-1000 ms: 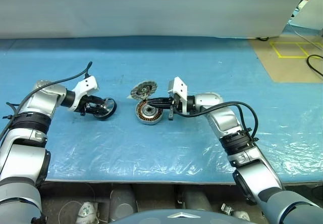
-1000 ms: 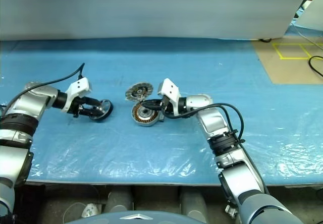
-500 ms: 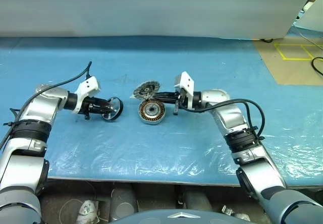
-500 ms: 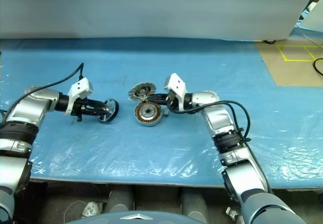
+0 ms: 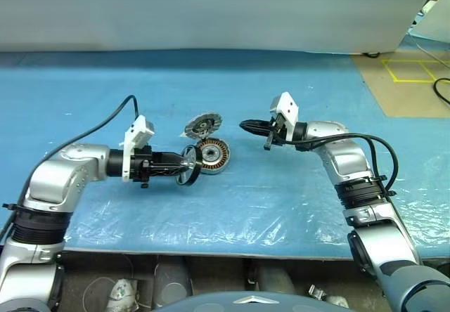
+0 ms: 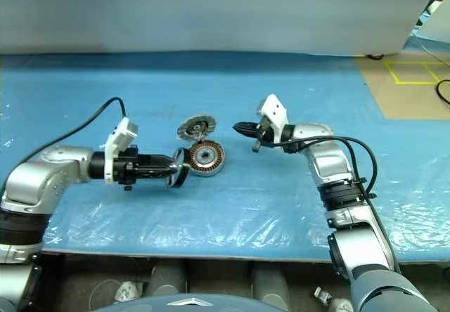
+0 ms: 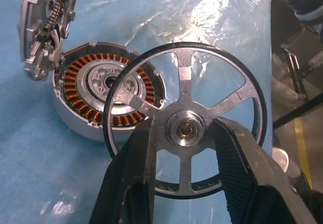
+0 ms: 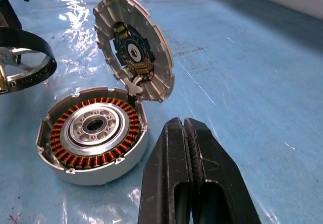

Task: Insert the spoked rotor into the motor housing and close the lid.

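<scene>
Blue sheet (image 5: pixel 211 206); left gripper (image 7: pixel 184 133) clamping thin black pale-spoked rotor (image 7: pixel 184 118), right gripper (image 8: pixel 187 148) closed.

- The left arm reaches in from the left with its forearm close to level, wrist turned inward toward the middle.
- The left claw (image 5: pixel 188 166) points right, its two black fingers (image 7: pixel 132 169) pinched on the hub of the spoked rotor (image 7: pixel 185 119), which it carries on edge, clear of the counter.
- The right arm bends at the elbow and reaches in from the right, pointing left and slightly down.
- The right claw (image 5: pixel 244 124) is empty, its fingers (image 8: pixel 174 183) pressed together.
</scene>
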Robot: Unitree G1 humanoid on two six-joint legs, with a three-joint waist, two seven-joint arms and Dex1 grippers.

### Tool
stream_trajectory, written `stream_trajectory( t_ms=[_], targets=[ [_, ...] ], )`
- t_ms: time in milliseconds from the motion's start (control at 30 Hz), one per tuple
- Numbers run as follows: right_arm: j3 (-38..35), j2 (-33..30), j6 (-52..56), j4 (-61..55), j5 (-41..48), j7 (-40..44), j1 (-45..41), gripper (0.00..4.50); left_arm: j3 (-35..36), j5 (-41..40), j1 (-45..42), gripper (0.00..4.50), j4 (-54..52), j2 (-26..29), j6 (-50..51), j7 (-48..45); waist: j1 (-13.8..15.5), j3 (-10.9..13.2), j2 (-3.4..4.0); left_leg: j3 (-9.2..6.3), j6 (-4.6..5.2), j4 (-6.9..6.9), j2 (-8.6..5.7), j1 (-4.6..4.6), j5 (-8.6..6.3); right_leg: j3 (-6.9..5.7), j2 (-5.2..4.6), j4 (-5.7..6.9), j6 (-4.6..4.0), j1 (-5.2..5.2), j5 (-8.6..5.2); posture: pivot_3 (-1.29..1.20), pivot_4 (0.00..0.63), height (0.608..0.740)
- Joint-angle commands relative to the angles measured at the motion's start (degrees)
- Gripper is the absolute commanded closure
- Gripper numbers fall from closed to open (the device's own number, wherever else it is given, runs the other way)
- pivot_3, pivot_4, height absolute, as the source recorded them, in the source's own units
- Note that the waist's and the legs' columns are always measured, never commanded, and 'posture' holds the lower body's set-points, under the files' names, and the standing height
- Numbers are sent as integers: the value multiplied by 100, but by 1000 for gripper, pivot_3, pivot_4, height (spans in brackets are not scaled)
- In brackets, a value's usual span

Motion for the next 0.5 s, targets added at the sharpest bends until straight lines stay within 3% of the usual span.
stream_trajectory(
  t_ms=[33, 200, 500],
  targets=[
    [-176, 45, -184, -183, 103, -155, 36, 4500, 23, 177, -94, 3105, -103, -326, -606, 565, -1, 0, 0, 0, 0, 2, -1, 0, 0, 0, -1, 0, 0, 1, 0, 0, 150, 740],
    [-62, 58, -263, -276, 28, -236, 130, 4500, -101, 285, -218, 3105, 82, -630, -994, 866, -6, 0, 0, 0, 1, 8, 0, 0, 0, 5, 1, 1, 0, 0, 0, 0, 150, 740],
    [-44, 9, -218, -419, 48, -283, 193, 4500, -385, 531, -302, 3105, 474, -603, -1312, 948, -10, 0, 0, 0, 1, 6, 0, 0, 0, 5, 3, 0, 1, 0, 1, 0, 150, 740]
  ],
)
